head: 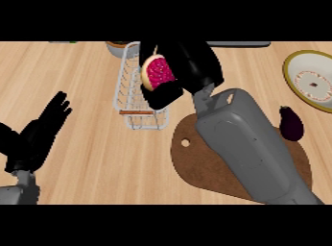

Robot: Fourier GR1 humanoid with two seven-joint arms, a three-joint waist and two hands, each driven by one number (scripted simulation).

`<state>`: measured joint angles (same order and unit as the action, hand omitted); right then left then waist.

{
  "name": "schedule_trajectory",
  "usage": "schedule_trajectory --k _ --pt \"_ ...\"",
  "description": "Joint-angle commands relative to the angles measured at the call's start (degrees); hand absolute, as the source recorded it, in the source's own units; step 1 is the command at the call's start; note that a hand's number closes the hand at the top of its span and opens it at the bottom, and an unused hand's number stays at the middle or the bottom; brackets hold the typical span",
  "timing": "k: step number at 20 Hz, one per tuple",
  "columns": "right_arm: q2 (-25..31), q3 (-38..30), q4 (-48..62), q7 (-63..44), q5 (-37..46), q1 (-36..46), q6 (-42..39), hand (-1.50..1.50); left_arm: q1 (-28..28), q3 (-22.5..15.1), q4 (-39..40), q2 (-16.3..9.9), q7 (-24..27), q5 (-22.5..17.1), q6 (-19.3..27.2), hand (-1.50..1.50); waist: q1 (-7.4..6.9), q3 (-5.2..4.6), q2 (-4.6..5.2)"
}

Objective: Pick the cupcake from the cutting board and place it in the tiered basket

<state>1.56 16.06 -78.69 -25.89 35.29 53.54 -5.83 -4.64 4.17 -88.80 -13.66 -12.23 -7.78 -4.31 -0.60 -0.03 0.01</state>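
right hand (pixel 179 67): we see it curled round the cupcake (pixel 158 72), held over the tiered basket (pixel 130 103) | cutting board (pixel 197 166): nearer than that hand, under its forearm | left hand (pixel 30 134): open, resting far left

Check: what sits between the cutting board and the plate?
In the head view, an eggplant lies on the counter between the cutting board and the plate, close to the board's right edge.

One head view looks steeply down at the counter (pixel 69 77).
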Motion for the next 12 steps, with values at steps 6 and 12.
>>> schedule_trajectory --k 6,12 --pt "-1.5 1.7 15.0 6.9 2.1 3.1 7.7 1.50 -1.5 1.8 0.8 -0.8 -1.7 -0.6 -1.8 0.00 -0.12 0.01 0.12" --pt "-1.6 5.4 28.3 8.2 -0.2 9.4 18.3 1.50 -1.5 0.3 0.7 1.0 -0.6 0.7 -1.6 0.00 -1.16 0.00 0.35"
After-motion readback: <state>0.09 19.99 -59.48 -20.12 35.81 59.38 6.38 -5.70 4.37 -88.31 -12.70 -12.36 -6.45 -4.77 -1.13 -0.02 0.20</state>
